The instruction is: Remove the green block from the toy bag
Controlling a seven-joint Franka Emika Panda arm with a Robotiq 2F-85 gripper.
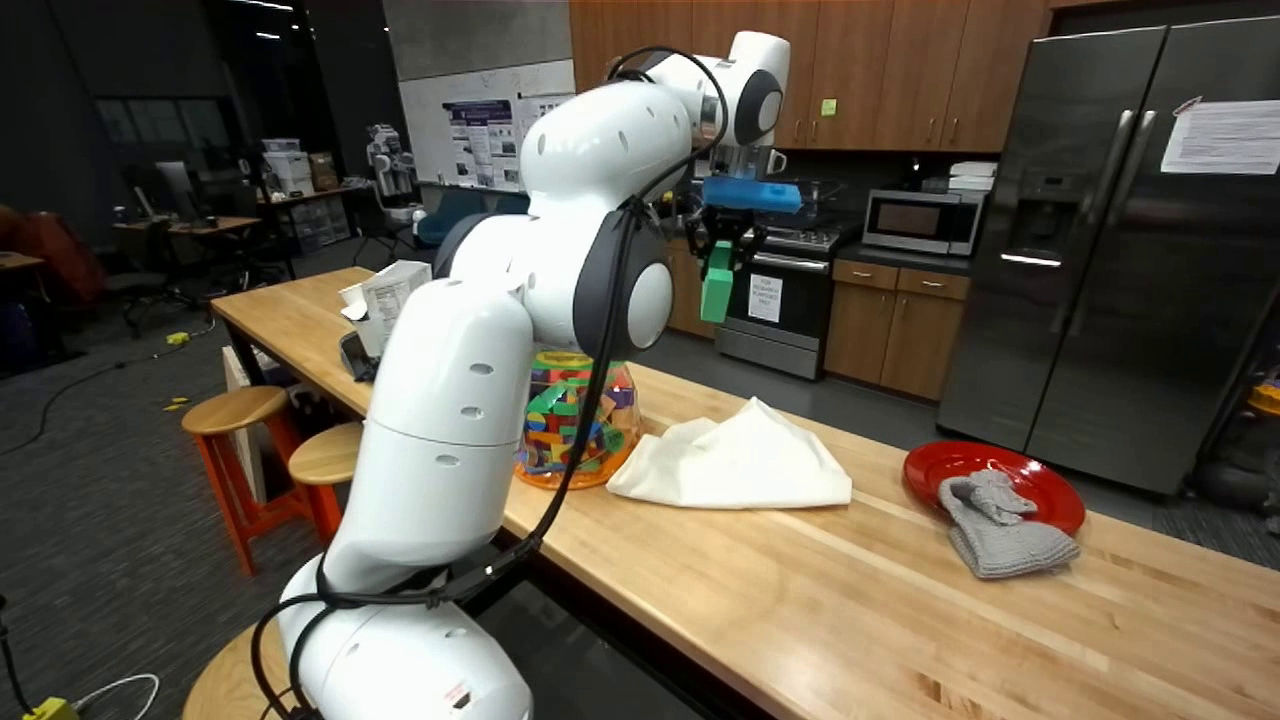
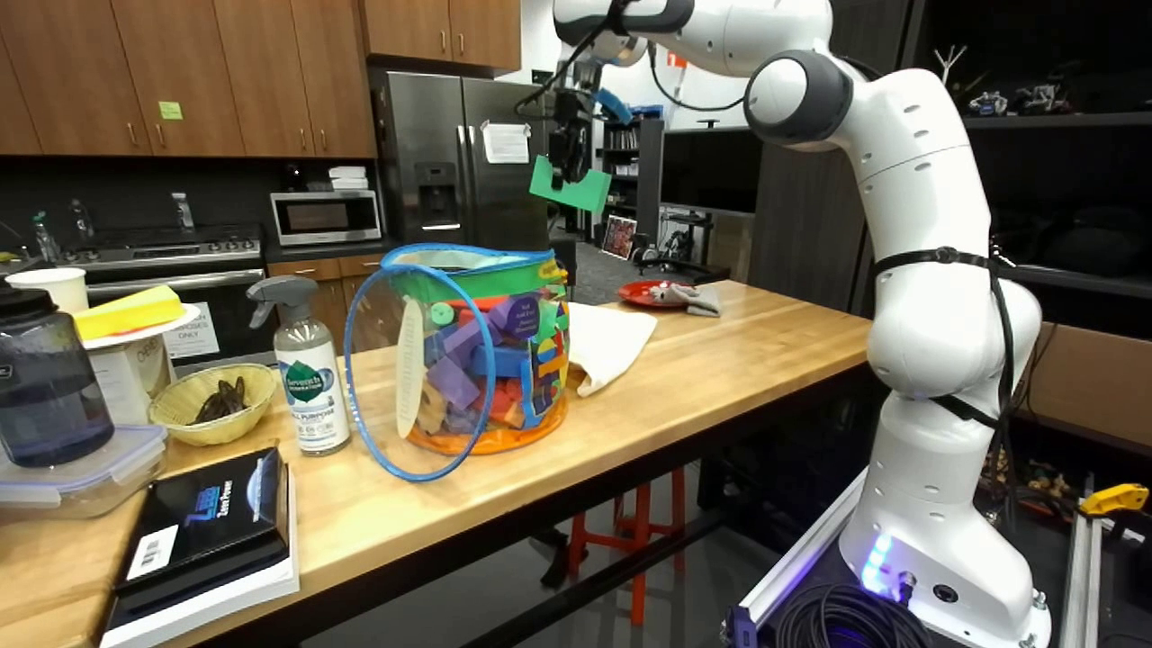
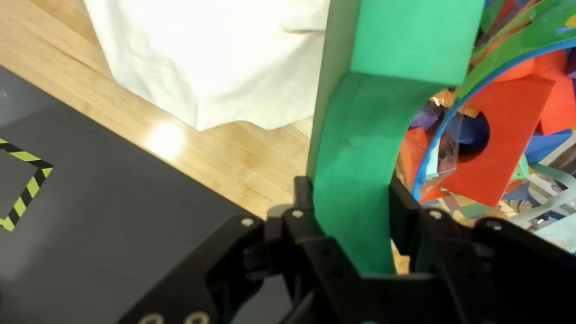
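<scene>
The green block (image 3: pixel 360 148), with a curved cut-out in one side, is held in the air. My gripper (image 3: pixel 348 193) is shut on it, one black finger on each side. In both exterior views the block (image 1: pixel 716 292) (image 2: pixel 587 191) hangs under the gripper (image 2: pixel 569 173), above the table and higher than the bag. The clear toy bag (image 2: pixel 526 277) stands on the table, full of multicoloured pieces. Its round blue-edged lid hangs open at one side. Its blue rim (image 3: pixel 454 105) shows right of the block in the wrist view. The bag (image 1: pixel 600 470) is partly hidden behind the arm in an exterior view.
A white cloth (image 1: pixel 740 460) lies on the wooden table (image 1: pixel 760 590) beside the bag. Farther along are a red plate (image 1: pixel 940 462) and a grey knitted cloth (image 1: pixel 1010 550). A spray bottle (image 2: pixel 315 396), a yellow basket (image 2: pixel 211 427) and a black box (image 2: pixel 207 517) stand on the bag's other side.
</scene>
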